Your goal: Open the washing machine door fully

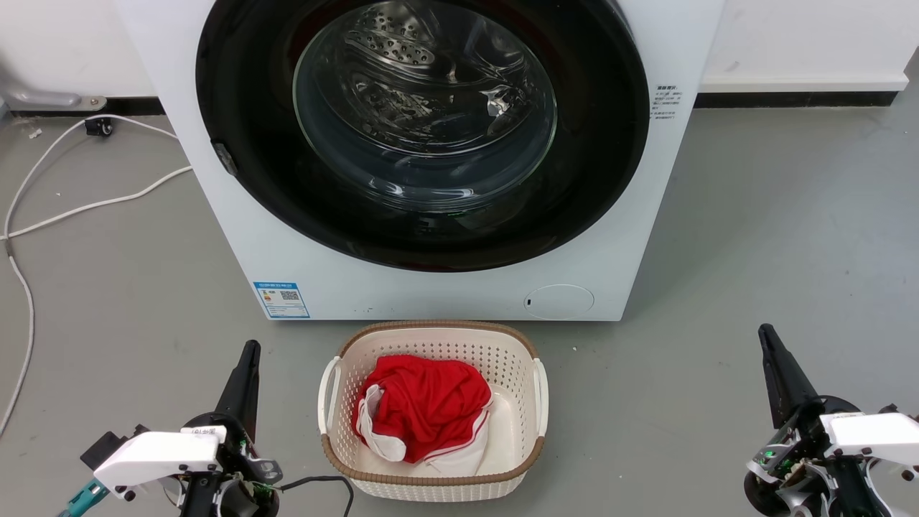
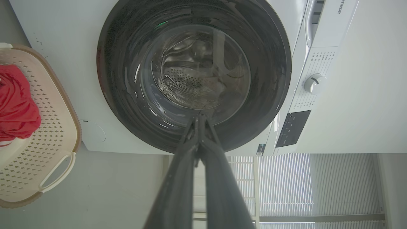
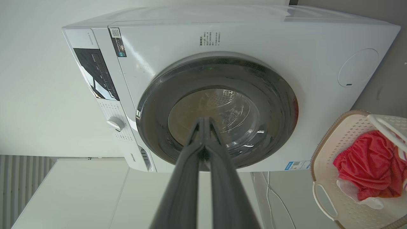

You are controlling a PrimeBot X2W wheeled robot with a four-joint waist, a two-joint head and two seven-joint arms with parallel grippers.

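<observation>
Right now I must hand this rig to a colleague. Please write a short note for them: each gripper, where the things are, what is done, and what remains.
Left gripper: shut, holding nothing, raised to about the door's height and apart from the machine.
Right gripper: shut, holding nothing, also raised to about the door's height and apart.
The washing machine door sits closed against the washing machine. A basket with a red cloth stands on the floor just in front of the machine.
Done: nothing yet; the door is untouched.
Left: reach the door and swing it fully open.
</observation>
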